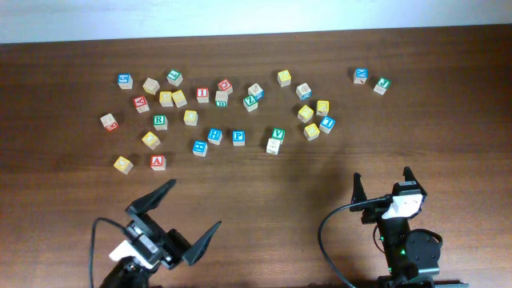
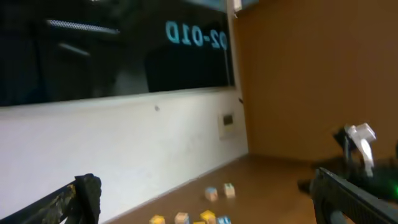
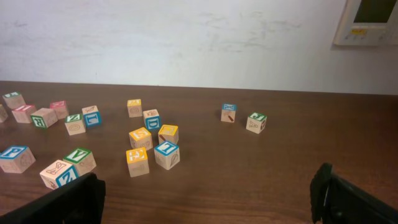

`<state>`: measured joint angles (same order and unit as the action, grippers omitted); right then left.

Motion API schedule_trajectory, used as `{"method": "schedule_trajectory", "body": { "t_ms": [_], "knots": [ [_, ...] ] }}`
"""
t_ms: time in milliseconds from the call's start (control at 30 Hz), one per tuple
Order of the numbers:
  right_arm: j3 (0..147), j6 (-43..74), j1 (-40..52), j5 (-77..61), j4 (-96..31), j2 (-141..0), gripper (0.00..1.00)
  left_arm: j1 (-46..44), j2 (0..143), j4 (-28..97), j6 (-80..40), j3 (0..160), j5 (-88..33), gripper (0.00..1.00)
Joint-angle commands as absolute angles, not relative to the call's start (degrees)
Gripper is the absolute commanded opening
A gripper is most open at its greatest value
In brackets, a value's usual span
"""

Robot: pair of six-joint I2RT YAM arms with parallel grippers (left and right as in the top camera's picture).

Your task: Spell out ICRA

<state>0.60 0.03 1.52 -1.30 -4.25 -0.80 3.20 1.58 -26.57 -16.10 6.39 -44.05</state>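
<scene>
Standing wide open and empty: left gripper (image 1: 195, 204), right gripper (image 1: 383, 174). Lies ahead of left gripper, slightly leftward, near: red A cube (image 1: 158, 162); farther back on surface (image 1: 264, 208), green R cube (image 1: 160, 122) and red I cube (image 1: 202, 94). Clearly closer to left arm; probably its job.

My fingers (image 3: 62, 202) frame the bottom corners, spread wide, holding nothing; lettered cubes (image 3: 137, 162) scatter, mostly left, across the brown table (image 3: 280, 168) below a white wall (image 3: 186, 37).
</scene>
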Motion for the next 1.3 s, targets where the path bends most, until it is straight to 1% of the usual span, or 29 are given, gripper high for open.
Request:
{"method": "schedule_trajectory", "body": {
  "t_ms": [0,67,167,233,333,433,467,500,533,633,767,900,1000,1100,1133,1167,1267],
  "knots": [
    [0.3,0.4,1.1,-0.8,-4.5,-0.7,0.98,3.4,3.8,-25.6,-18.0,14.2,-37.0,0.99],
    [0.3,0.4,1.1,-0.8,-4.5,-0.7,0.98,3.4,6.8,-24.8,-18.0,18.3,-37.0,0.99],
    [0.3,0.4,1.1,-0.8,-4.5,-0.7,0.98,3.4,14.1,-18.4,-17.9,27.2,-37.3,0.99],
    [0.3,0.4,1.1,-0.8,-4.5,-0.7,0.98,3.4,18.9,-13.5,-15.1,32.6,-38.4,0.99],
    [0.3,0.4,1.1,-0.8,-4.6,-0.7,0.98,3.4,26.8,-0.4,-8.8,41.3,-39.4,0.99],
    [0.3,0.4,1.1,-0.8,-4.5,-0.7,0.98,3.4,36.9,21.5,1.7,53.4,-37.1,0.99],
    [0.3,0.4,1.1,-0.8,-4.6,-0.7,0.98,3.4,39.7,25.3,3.3,56.0,-36.8,0.99],
    [0.3,0.4,1.1,-0.8,-4.5,-0.7,0.98,3.4,41.6,26.2,3.3,57.3,-38.2,0.99],
    [0.3,0.4,1.1,-0.8,-4.5,-0.7,0.98,3.4,43.3,26.6,3.3,57.6,-42.5,0.99],
    [0.3,0.4,1.1,-0.8,-4.5,-0.7,0.98,3.4,45.5,29.4,2.9,57.6,-45.7,0.99],
    [0.3,0.4,1.1,-0.8,-4.5,-0.7,0.98,3.4,46.3,29.9,0.8,58.0,-44.4,0.99],
    [0.3,0.4,1.1,-0.8,-4.5,-0.7,0.98,3.4,49.4,39.6,0.7,63.4,-36.4,0.99],
    [0.3,0.4,1.1,-0.8,-4.5,-0.7,0.98,3.4,55.1,50.9,2.2,71.0,-32.0,0.99],
    [0.3,0.4,1.1,-0.8,-4.5,-0.7,0.98,3.4,61.1,62.7,2.7,77.8,-21.5,0.99],
    [0.3,0.4,1.1,-0.8,-4.5,-0.7,0.98,3.4,62.1,63.7,2.6,78.4,-20.8,0.99],
    [0.3,0.4,1.1,-0.8,-4.5,-0.7,0.98,3.4,62.6,63.7,2.6,78.4,-22.7,0.99],
    [0.3,0.4,1.1,-0.8,-4.5,-0.7,0.98,3.4,63.5,63.7,2.6,78.4,-33.6,0.99]
  ]
}}
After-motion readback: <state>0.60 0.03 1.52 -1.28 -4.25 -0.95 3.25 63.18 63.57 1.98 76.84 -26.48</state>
